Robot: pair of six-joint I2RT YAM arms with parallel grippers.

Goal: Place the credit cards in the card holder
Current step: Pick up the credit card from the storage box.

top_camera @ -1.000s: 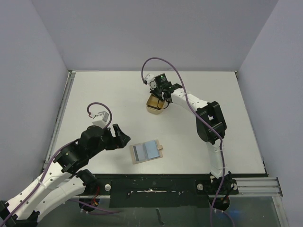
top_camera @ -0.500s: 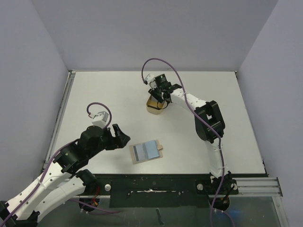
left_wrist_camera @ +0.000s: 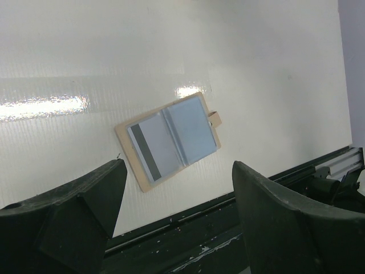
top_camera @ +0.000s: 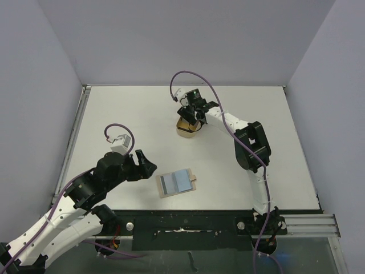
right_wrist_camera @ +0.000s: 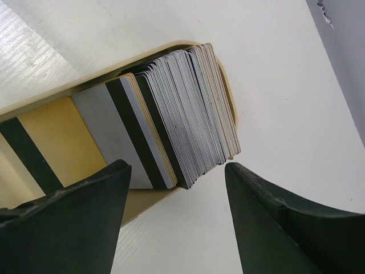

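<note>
Left claw: black two-finger claw [top_camera: 146, 161] on the left arm, spread wide and holding nothing, poised just left of the card holder
Table: flat white table [top_camera: 114, 114] that carries everything
Card holder: small tan leather-like bifold card holder [left_wrist_camera: 169, 141], lying open and flat near the front edge, with its short strap tab [left_wrist_camera: 215, 119] on the right side
Cards in holder: a grey-white plastic card with a dark stripe [left_wrist_camera: 149, 149] fills the left half and a pale blue plastic card [left_wrist_camera: 193, 130] fills the right half
Tray: tan rounded tray with a raised rim [right_wrist_camera: 224, 71], well apart from the holder, toward the far side
Cards in tray: a thick stack of thin grey and white plastic credit cards [right_wrist_camera: 188, 114] leaning on edge, with a gold card with a dark stripe [right_wrist_camera: 51, 134] lying beside it
Right claw: black two-finger claw [right_wrist_camera: 178, 168] on the right arm, fingers wide apart and gripping nothing, directly over the stack
Progress: two cards appear stowed and many more wait in the tray, so most of the job seems left; picking the next card looks like the step in hand
</note>
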